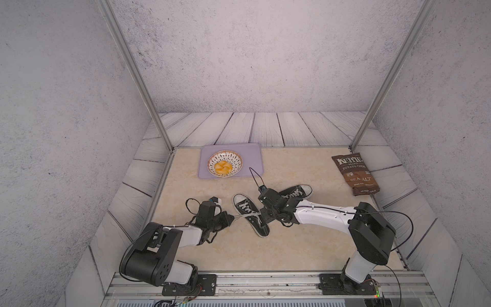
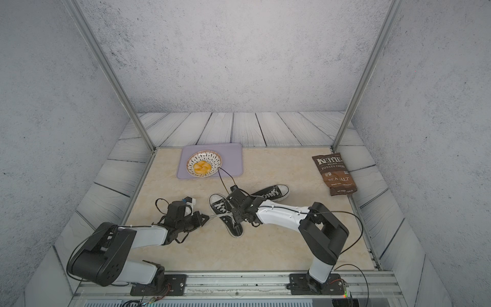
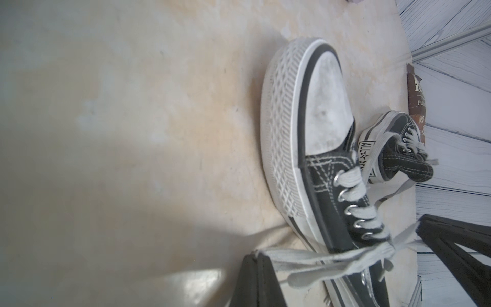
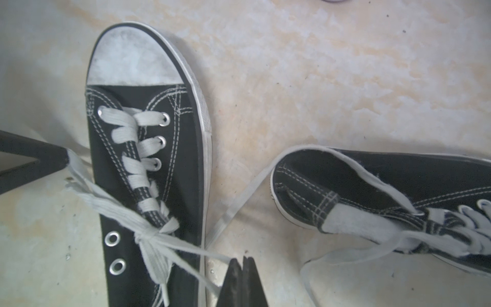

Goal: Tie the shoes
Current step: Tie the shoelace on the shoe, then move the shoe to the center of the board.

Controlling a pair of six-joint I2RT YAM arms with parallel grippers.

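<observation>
shoes (image 1: 251,214) lie on the table (image 1: 292,252), at an angle. on the nearer one, white laces (image 4: 106,202) meet in a knot (image 4: 148,234). left jaws and right jaws each pinch one of the laces, stretched to opposite sides. likely tightening the knot; next needs an even outward pull.

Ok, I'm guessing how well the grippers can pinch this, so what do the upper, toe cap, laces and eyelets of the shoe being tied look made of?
Upper: black woven canvas, matte, with white contrast stitching.
Toe cap: white rubber by the look, matte and scuffed grey.
Laces: flat woven fabric, probably cotton, with fuzzy frayed edges.
Eyelets: shiny silver rings, likely metal.
</observation>
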